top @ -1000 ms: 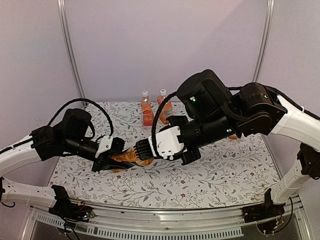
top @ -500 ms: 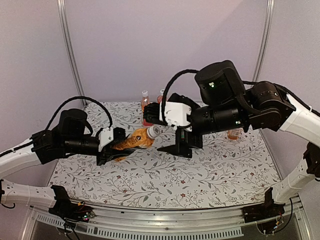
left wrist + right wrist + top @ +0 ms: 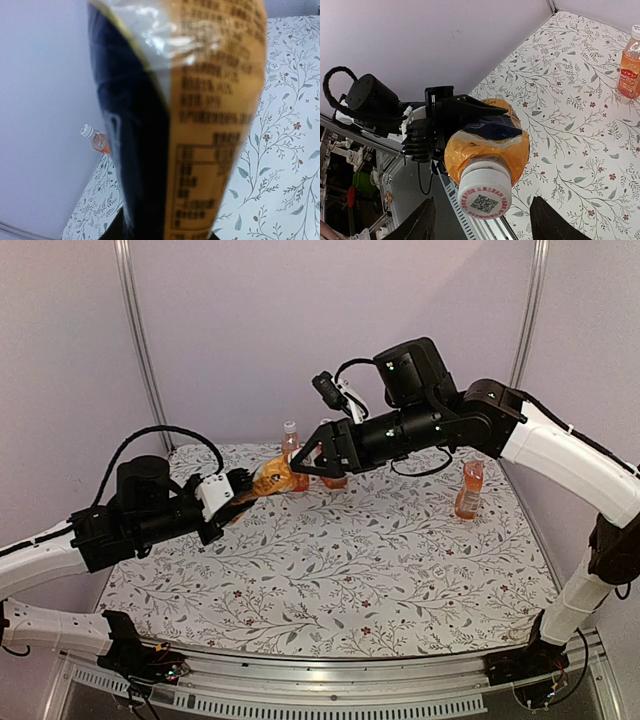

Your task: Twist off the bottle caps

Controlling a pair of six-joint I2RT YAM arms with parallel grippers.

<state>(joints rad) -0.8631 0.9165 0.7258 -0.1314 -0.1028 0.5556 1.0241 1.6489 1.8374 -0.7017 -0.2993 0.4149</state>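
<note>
My left gripper is shut on an orange-labelled bottle and holds it tilted in the air, neck toward the right arm. The bottle fills the left wrist view. Its white cap, with a QR code on top, faces the right wrist camera. My right gripper is open, one finger on each side of the cap and not touching it. In the top view my right gripper is at the bottle's neck and the cap is hidden.
Two capped orange bottles stand at the back of the floral cloth, one free, the other behind my right gripper. A third stands at the right. A small bottle shows far off.
The left arm has lifted the bottle up and toward the back. The right gripper has turned and moved to the bottle's cap and now straddles it.
</note>
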